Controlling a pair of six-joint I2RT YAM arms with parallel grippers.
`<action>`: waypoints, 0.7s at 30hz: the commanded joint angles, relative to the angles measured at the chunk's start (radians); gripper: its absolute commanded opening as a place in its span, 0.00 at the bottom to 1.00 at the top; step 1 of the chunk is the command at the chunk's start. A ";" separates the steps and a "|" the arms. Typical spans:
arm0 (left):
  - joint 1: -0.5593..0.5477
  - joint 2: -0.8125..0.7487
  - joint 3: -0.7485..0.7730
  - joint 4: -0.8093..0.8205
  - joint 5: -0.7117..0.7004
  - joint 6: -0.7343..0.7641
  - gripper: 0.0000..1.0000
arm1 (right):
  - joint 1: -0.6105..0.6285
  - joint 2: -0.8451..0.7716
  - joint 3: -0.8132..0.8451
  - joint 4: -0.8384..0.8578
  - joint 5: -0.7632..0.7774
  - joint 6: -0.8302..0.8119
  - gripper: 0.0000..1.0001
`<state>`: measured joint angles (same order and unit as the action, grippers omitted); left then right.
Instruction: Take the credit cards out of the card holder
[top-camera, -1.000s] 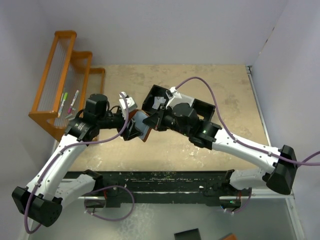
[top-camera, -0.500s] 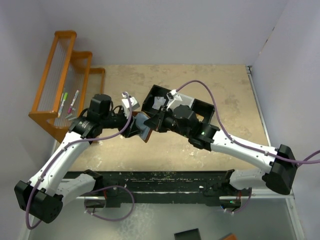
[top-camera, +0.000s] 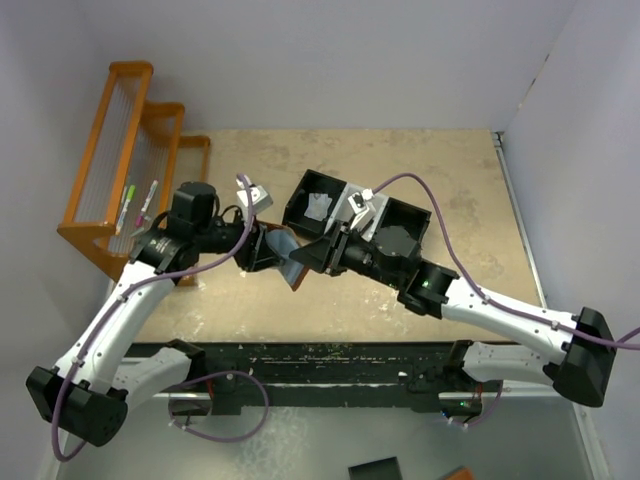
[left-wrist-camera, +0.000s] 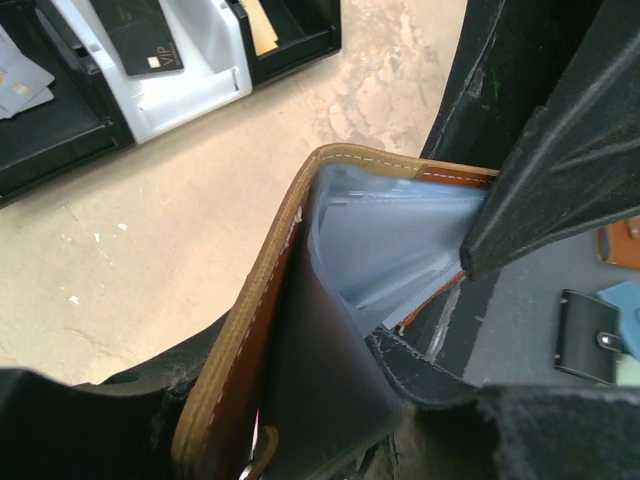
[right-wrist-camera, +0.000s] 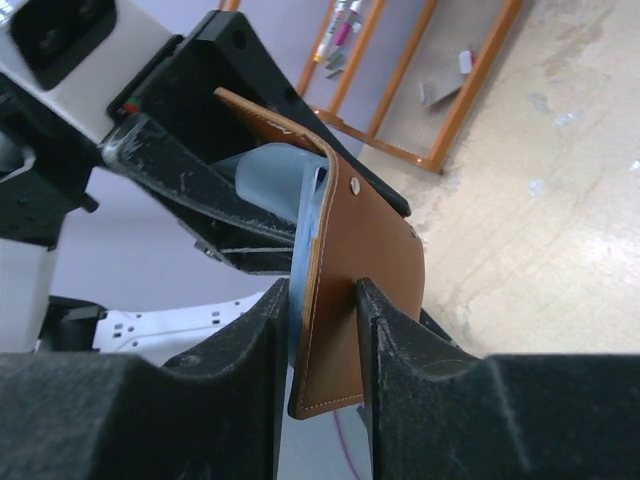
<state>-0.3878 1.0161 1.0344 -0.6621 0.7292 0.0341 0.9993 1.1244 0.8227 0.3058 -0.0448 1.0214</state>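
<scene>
The card holder (top-camera: 286, 256), brown leather with pale blue-grey lining, hangs above the table between both arms. My left gripper (left-wrist-camera: 270, 412) is shut on its folded end, with a left finger (left-wrist-camera: 90, 425) on each side of it. My right gripper (right-wrist-camera: 318, 330) stands part open around the other flap (right-wrist-camera: 355, 290), the fingers (right-wrist-camera: 400, 340) close beside the leather. The lining pockets (left-wrist-camera: 390, 235) gape open. Credit cards lie in the tray: a black one (left-wrist-camera: 135, 38), pale blue-grey ones (left-wrist-camera: 18, 82) and a gold one (left-wrist-camera: 262, 22). I cannot tell whether a card sits inside the holder.
The black-and-white three-compartment tray (top-camera: 400, 212) sits just behind the grippers. An orange stepped rack (top-camera: 120, 150) with pens stands at the table's left edge. Walls close the back and the right side.
My left gripper has closed on the card holder. My right gripper's jaws have widened around the flap, and the right arm has drawn back to the right and towards me.
</scene>
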 joint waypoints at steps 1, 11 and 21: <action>0.050 0.026 0.068 0.021 0.115 -0.070 0.00 | 0.021 -0.046 0.000 0.149 -0.095 0.026 0.37; 0.167 0.088 0.117 -0.042 0.374 -0.105 0.00 | 0.021 -0.129 -0.043 0.058 0.013 -0.031 0.15; 0.168 0.061 0.129 0.004 0.432 -0.187 0.00 | 0.020 -0.046 0.054 0.009 0.083 -0.106 0.29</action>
<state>-0.2234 1.1007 1.1080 -0.7101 1.0756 -0.1127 1.0145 1.0565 0.8173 0.2852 -0.0059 0.9524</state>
